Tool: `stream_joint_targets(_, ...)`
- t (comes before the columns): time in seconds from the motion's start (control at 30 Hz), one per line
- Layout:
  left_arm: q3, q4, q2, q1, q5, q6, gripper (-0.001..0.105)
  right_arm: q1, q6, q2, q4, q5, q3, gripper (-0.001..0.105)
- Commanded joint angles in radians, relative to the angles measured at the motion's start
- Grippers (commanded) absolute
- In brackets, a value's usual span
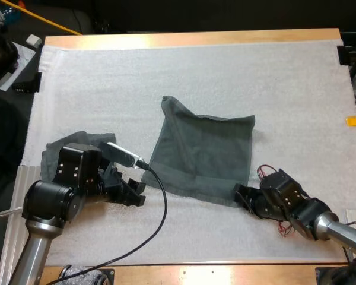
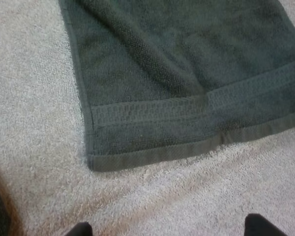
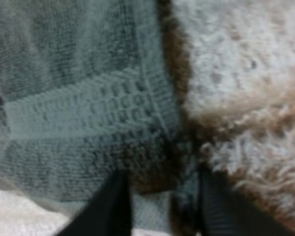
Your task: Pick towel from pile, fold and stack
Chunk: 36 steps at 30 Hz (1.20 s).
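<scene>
My left gripper (image 2: pixel 169 230) is wide open and holds nothing. Its fingers (image 2: pixel 79 229) stand well apart, clear of the cloth. The spread towel (image 1: pixel 203 155) has its near-left corner just ahead, at 12 o'clock. My right gripper (image 3: pixel 163 206) is parted too, its fingers (image 3: pixel 117 204) astride that towel's near-right corner without visibly pinching it. On the white mat (image 1: pixel 196 77), a crumpled towel (image 1: pixel 86 139) lies at the spread towel's 9 o'clock, partly under my left arm.

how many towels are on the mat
2. A spread towel lies in the middle of the mat; a crumpled towel sits at its left side, partly behind the left arm, so another may be hidden there.
</scene>
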Motion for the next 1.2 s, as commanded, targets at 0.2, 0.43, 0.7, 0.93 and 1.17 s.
stream_joint_targets(0.2,-0.002,-0.017,0.005,-0.001,0.008,-0.004,0.059,-0.002,-0.029,-0.001,0.017,0.013,0.000,0.001)
stream_joint_targets(0.43,0.001,-0.066,0.027,-0.003,0.012,-0.005,0.059,-0.001,-0.085,-0.054,0.096,0.019,0.000,0.000)
stream_joint_targets(0.7,0.029,-0.105,0.091,-0.005,0.017,0.000,0.059,-0.001,-0.151,-0.110,0.212,0.040,0.000,0.000)
stream_joint_targets(0.93,0.115,-0.200,0.172,-0.008,0.060,-0.007,0.059,0.000,-0.195,-0.138,0.301,0.075,-0.004,0.000)
stream_joint_targets(1.17,0.123,-0.254,0.321,-0.028,0.067,-0.010,0.059,0.002,-0.191,-0.136,0.300,0.083,-0.005,0.000)
